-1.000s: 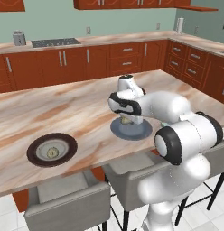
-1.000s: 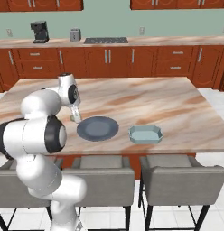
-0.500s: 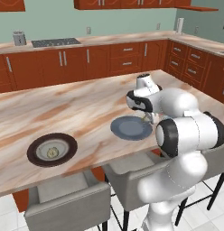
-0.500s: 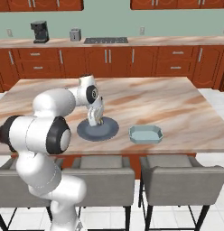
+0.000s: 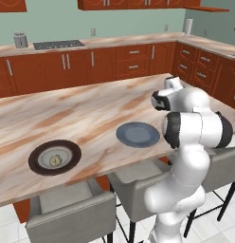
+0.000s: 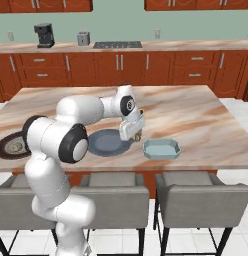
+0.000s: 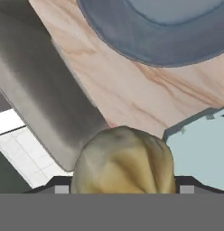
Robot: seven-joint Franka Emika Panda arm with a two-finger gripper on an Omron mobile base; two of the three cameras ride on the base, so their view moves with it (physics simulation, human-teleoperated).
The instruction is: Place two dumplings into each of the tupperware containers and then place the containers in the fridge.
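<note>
The hand view shows a dumpling (image 7: 124,162) clamped in the tool (image 7: 124,188); the right base view shows it between grey-blue plate (image 6: 107,142) and tupperware container (image 6: 161,149).

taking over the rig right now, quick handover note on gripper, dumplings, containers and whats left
Gripper: shut on a dumpling, carried above the island counter between the grey-blue plate and a tupperware container.
Things: that container sits to the right of the grey-blue plate in the right base view and looks empty. One dumpling rests on the dark-rimmed plate at the far left of the island.
Done: one dumpling picked up; none seen in a container yet.
Left: drop this one in the container, fetch the rest, fill two per container, then move the containers to the fridge.
</note>
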